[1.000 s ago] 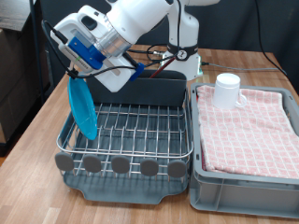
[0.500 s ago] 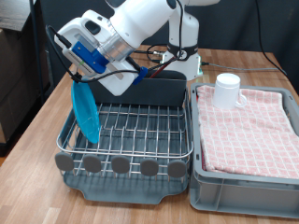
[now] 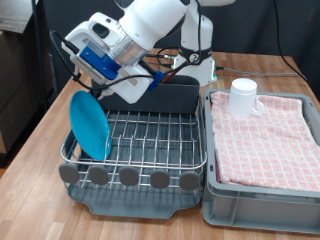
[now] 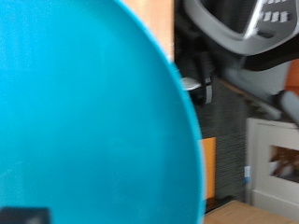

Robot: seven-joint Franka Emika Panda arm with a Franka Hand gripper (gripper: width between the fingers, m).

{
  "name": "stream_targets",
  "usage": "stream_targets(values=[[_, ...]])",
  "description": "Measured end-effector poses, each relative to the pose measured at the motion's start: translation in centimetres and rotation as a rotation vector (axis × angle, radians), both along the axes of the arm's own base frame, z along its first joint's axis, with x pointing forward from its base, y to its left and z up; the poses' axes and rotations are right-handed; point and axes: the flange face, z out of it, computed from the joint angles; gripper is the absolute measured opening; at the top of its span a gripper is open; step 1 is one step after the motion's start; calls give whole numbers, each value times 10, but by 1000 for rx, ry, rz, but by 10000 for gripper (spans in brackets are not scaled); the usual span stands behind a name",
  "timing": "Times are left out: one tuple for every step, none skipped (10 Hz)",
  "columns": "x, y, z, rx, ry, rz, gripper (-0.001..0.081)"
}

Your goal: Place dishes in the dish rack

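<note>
Blue plate (image 3: 88, 125) stands on its edge in the wire dish rack (image 3: 150, 140), at the exterior view's left end. Just above it is the gripper (image 3: 88, 88); its jaws are apart. White mug (image 3: 245, 97) sits on the checked cloth (image 3: 270, 135).

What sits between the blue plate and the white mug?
In the exterior view, the dish rack's bare wire grid and its dark grey caddy lie between the plate and the mug.
</note>
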Motion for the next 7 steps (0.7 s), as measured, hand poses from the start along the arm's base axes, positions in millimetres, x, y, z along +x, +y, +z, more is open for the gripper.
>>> stream_targets(values=[[2, 2, 4, 33, 2, -6, 644], [3, 3, 10, 58, -2, -12, 644], [3, 4, 17, 85, -3, -18, 772], [3, 6, 26, 127, -6, -19, 772], [3, 6, 35, 164, -11, -16, 797], [2, 6, 45, 198, -16, -18, 797], [1, 6, 55, 220, -19, -16, 802]])
